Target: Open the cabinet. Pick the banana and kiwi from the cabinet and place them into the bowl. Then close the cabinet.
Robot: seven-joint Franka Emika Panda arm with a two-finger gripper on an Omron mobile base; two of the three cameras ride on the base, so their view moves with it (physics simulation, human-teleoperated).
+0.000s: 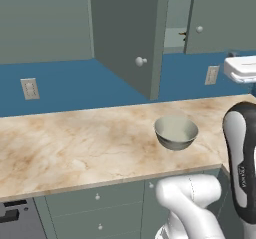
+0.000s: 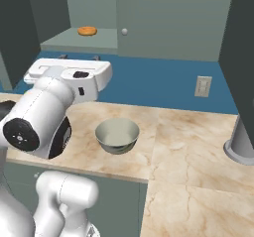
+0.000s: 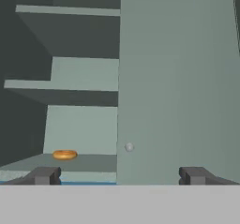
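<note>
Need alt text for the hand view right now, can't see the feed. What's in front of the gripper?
The open gripper faces the cabinet: its left door is open and its right door, with a small round knob, is shut. On the lowest pale shelf lies a small orange-brown ring-shaped item, likely a donut.

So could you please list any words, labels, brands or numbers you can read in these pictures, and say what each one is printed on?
No text can be read.
A short dark marking runs down the robot arm's dark link in the left base view: too small and blurred to read.
The cabinet, the bowl, the marbled counter and the wall outlets bear no lettering.
</note>
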